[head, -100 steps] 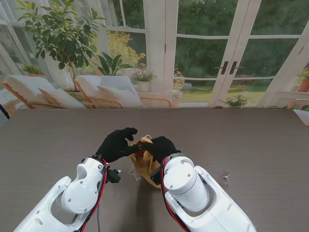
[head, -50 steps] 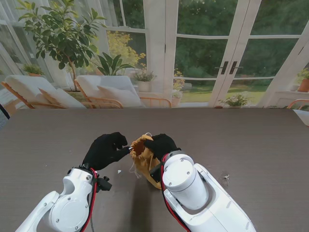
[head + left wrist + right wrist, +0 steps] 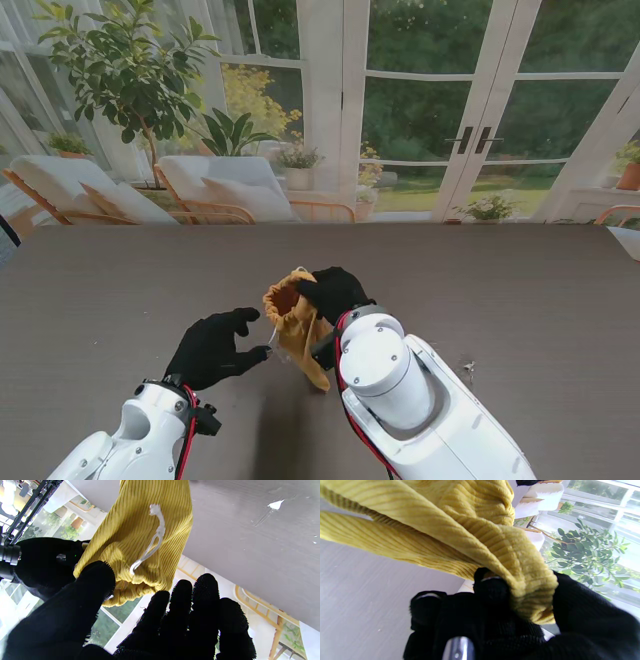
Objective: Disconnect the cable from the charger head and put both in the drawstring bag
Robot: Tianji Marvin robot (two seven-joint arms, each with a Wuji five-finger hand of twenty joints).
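The bag (image 3: pixel 296 322) hangs mid-table, mouth open toward twelve o'clock, its white cord (image 3: pixel 151 542) dangling. The right hand (image 3: pixel 333 292) pinches the rim at the bag's three o'clock. The left hand (image 3: pixel 212 347), at its eight o'clock, is spread and empty, apart from it.

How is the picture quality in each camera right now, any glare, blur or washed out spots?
Stand view: sharp, evenly daylit, soft shadow nearer to me than the drawstring bag. Left wrist view: bag and cord crisp, left hand dark and featureless, windows behind overexposed. Right wrist view: right hand blurred up close, window area washed out.
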